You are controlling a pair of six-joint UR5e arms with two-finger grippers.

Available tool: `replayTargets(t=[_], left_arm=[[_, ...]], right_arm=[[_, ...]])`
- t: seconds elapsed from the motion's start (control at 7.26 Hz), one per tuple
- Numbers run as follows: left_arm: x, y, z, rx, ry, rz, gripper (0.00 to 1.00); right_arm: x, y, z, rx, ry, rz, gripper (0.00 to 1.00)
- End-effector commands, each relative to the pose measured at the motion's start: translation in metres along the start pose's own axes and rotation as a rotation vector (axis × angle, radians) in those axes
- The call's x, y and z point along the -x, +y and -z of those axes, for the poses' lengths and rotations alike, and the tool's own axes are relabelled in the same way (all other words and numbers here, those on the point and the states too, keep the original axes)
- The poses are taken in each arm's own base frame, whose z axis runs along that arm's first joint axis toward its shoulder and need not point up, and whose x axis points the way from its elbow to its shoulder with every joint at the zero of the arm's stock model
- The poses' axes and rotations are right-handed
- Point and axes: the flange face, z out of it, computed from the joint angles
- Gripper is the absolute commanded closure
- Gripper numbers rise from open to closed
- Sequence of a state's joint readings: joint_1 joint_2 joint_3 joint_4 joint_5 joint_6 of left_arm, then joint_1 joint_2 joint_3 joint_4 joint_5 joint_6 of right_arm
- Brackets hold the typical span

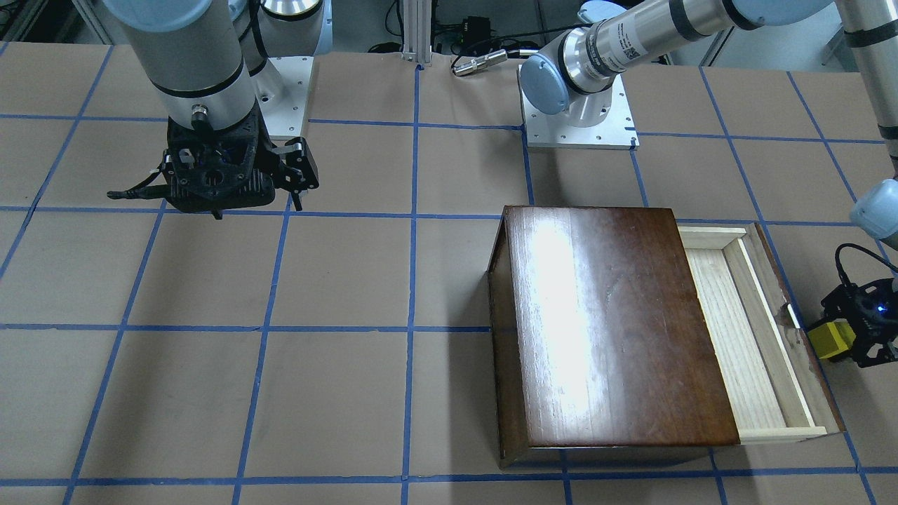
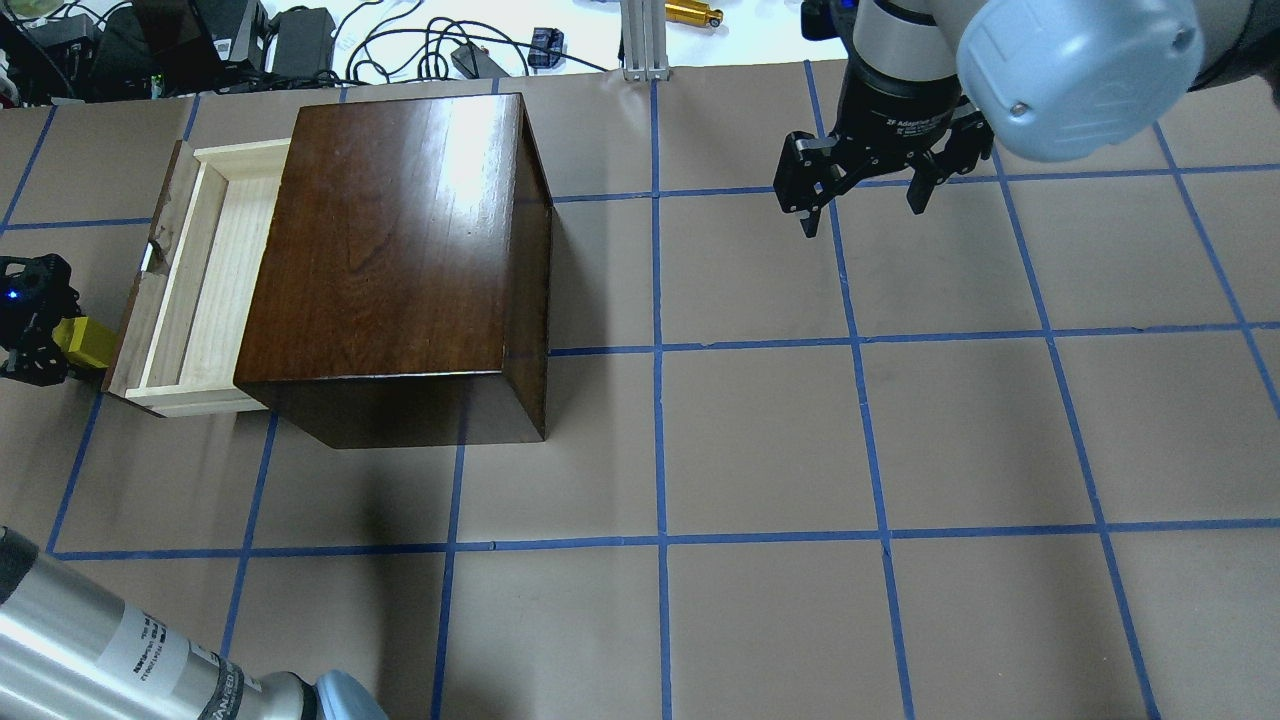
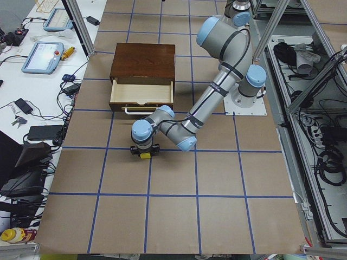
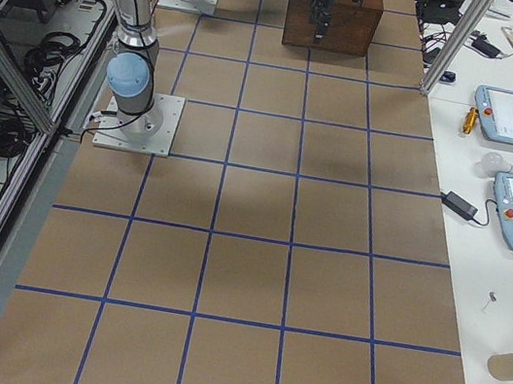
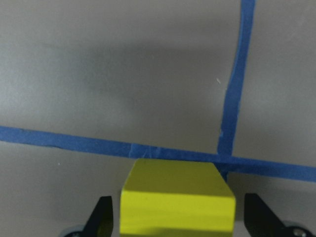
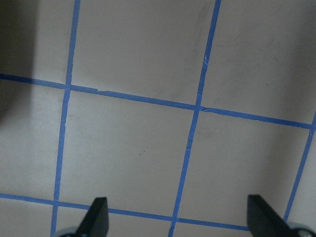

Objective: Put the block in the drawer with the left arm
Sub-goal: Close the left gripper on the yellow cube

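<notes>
The yellow block (image 5: 177, 202) sits on the table between the fingers of my left gripper (image 5: 180, 219), with a small gap on each side. The jaws are open around it. The gripper (image 1: 852, 337) with the blue light stands just outside the drawer's dark front panel, and the block (image 1: 831, 340) shows beside it. The drawer (image 1: 744, 330) is pulled out of the dark wooden box (image 1: 603, 322) and its pale tray is empty. My right gripper (image 2: 862, 212) is open and empty, high over the far right of the table.
Blue tape lines grid the brown table cover. The arm base plates (image 1: 579, 130) stand at the robot's edge. Cables and gear (image 2: 300, 40) lie beyond the far table edge, behind the box (image 2: 400, 250).
</notes>
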State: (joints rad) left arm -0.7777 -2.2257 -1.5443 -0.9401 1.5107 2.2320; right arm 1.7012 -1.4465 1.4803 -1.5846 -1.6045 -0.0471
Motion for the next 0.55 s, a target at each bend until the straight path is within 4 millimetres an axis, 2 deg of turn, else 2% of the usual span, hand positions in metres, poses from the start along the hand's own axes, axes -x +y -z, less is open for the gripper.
replayTargets(t=[0.0, 0.41], left_arm=[[0.001, 0.0003, 0.0012, 0.0, -0.005, -0.003, 0.87], [0.0019, 0.0008, 0.0045, 0.004, -0.01, -0.004, 0.88]], right_arm=[[0.0, 0.0, 0.0, 0.0, 0.0, -0.001, 0.0], [0.0, 0.0, 0.0, 0.0, 0.0, -0.001, 0.0]])
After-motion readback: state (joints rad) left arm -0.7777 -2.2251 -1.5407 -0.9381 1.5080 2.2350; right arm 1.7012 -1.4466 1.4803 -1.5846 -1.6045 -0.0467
